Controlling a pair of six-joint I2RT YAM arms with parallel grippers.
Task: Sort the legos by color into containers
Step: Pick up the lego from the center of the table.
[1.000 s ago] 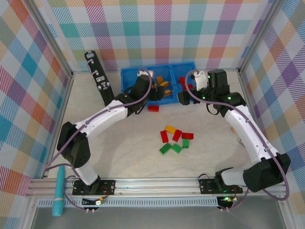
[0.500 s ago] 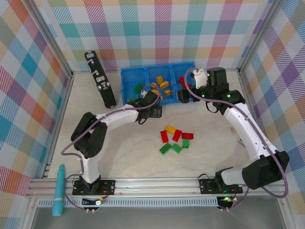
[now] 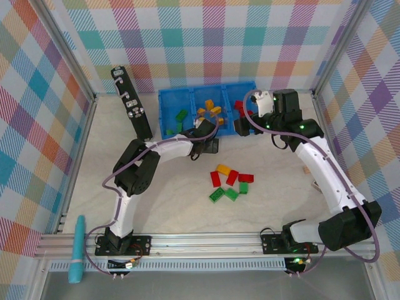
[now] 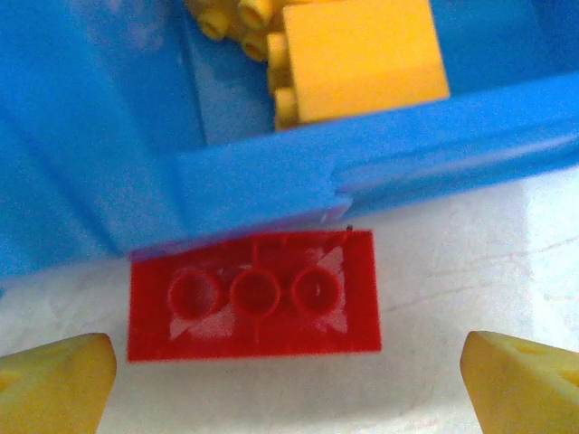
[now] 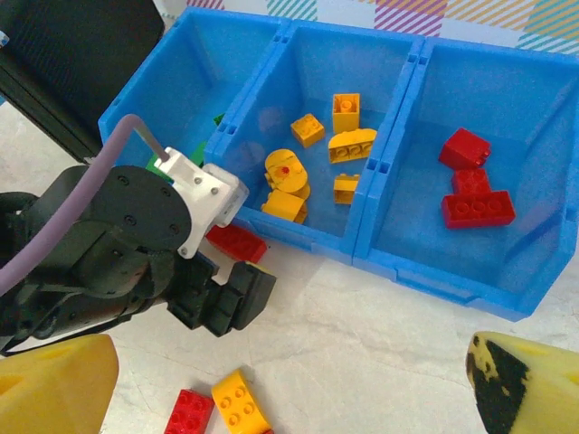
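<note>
While the red brick (image 4: 253,294) lies on the table against the blue bin's (image 4: 262,185) near wall, long axis 9 to 3, the left gripper (image 4: 289,389) hovers open and empty, brick at its 12 o'clock. The right gripper (image 5: 289,389), also open, is farther off.

Bright, even light; blurred wrist close-ups.

Legos (image 3: 232,177) are red, green, yellow-orange; bin (image 3: 172,107) blue, device (image 3: 131,103) black, walls (image 3: 206,37) pastel plaid.
</note>
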